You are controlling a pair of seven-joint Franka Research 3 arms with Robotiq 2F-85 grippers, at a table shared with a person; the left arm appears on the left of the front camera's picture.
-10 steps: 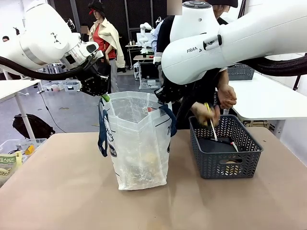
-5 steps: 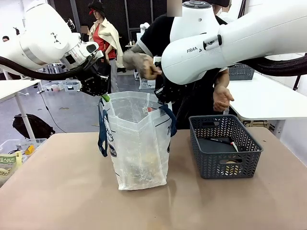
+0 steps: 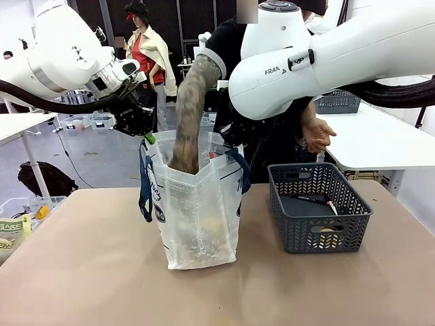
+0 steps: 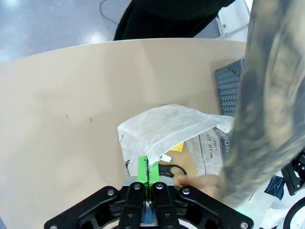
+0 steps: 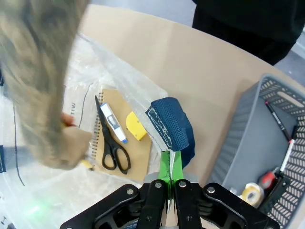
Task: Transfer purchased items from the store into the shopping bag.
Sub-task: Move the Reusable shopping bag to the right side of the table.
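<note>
With your left gripper (image 4: 148, 172) and right gripper (image 5: 170, 163) pinched shut on the shopping bag (image 3: 197, 210) rim, hold its mouth wide for the person's hand (image 5: 69, 143).

This looks like a robotics lab. The left arm (image 3: 58, 51) and right arm (image 3: 353, 51), both white industrial machines, hang over a tan tabletop (image 3: 81, 272). Beyond its far edge are bare grey floor (image 3: 102, 159), white work tables (image 3: 380, 142), clear storage bins (image 3: 88, 121) and dark partition panels (image 3: 183, 20).
</note>
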